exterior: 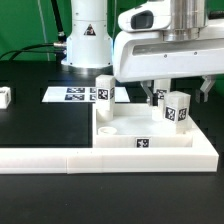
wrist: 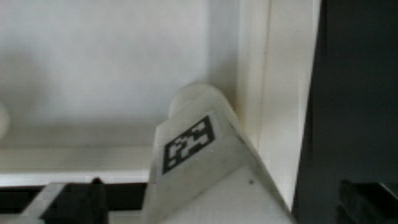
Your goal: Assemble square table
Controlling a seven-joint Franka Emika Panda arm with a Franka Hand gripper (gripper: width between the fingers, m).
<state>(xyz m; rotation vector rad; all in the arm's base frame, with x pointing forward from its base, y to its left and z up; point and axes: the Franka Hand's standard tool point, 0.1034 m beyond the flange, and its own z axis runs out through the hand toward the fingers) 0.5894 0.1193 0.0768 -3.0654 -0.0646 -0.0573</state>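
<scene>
The white square table slab point(exterior: 135, 128) lies flat inside the corner of the rail, its side tag point(exterior: 143, 144) facing front. One tagged white leg point(exterior: 104, 94) stands upright on the slab's far corner at the exterior view's left. A second tagged leg point(exterior: 177, 108) stands at the slab's corner on the exterior view's right. My gripper point(exterior: 181, 97) hangs over this second leg with a finger on each side. In the wrist view the leg point(wrist: 192, 145) runs between my dark fingers point(wrist: 80, 200), with a gap on both sides. My gripper point(wrist: 222, 208) is open.
The long white L-shaped rail point(exterior: 60, 153) runs along the front and up the exterior view's right side. The marker board point(exterior: 72, 95) lies behind the slab. A small white tagged block point(exterior: 5, 97) lies on the black table at the far left.
</scene>
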